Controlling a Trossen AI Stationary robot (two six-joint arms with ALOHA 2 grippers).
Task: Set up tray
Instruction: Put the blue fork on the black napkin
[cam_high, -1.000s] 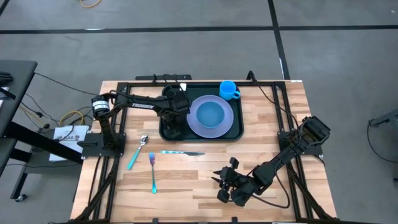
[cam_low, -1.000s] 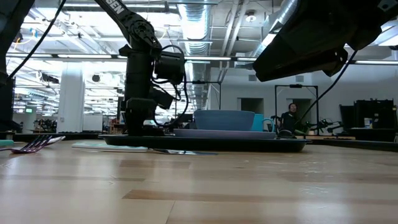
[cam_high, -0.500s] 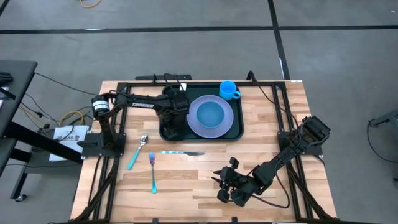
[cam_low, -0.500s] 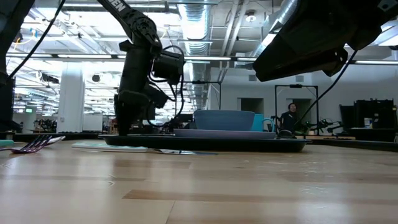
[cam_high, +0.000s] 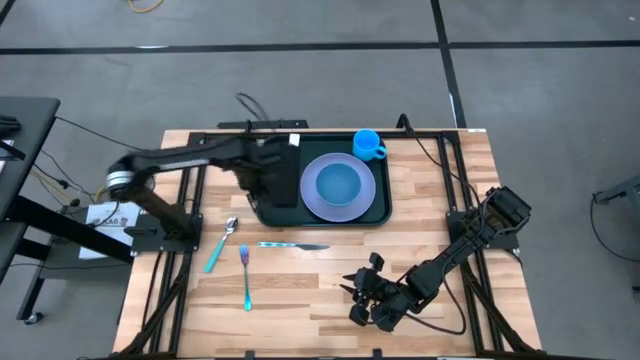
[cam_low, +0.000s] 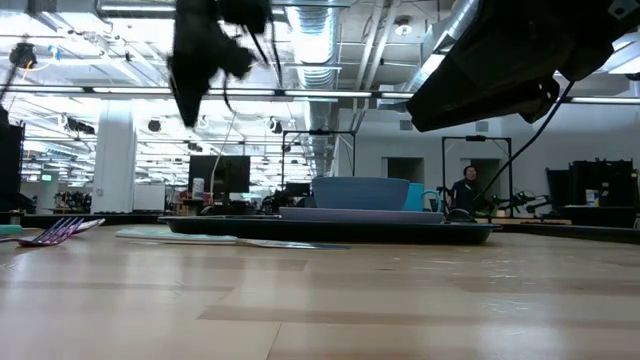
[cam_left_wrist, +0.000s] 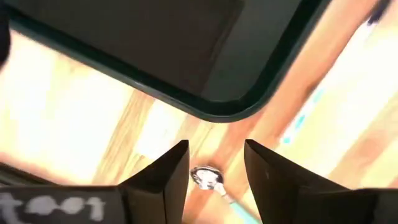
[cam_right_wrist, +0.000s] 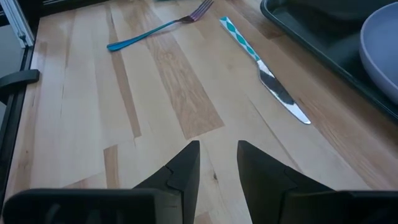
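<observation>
The dark green tray (cam_high: 378, 205) lies at the table's far middle. On it rests a lavender plate (cam_high: 364, 190) with a blue bowl (cam_high: 338, 183) in its middle. A blue cup (cam_high: 368, 145) stands in the tray's far right corner. My left gripper (cam_left_wrist: 216, 163) hangs open high above the tray's near left corner (cam_left_wrist: 233, 109), holding nothing; the high view shows it blurred as my left gripper (cam_high: 268, 188). My right gripper (cam_right_wrist: 217, 158) waits open, low over the table's near side, as my right gripper (cam_high: 360, 290) in the high view, its fingers toward the knife (cam_right_wrist: 264, 71).
A teal-handled spoon (cam_high: 222, 243), a blue fork (cam_high: 245, 276) and a knife (cam_high: 293, 245) lie on the wood in front of the tray. Bare wood lies to the right of the tray and along the near edge. Black frame rails run along both table sides.
My left gripper has risen quickly, straight up from the left part of the tray, and now hangs high above the tray's near left corner, still pointing down. The tray, plate and bowl have stayed where they were.
</observation>
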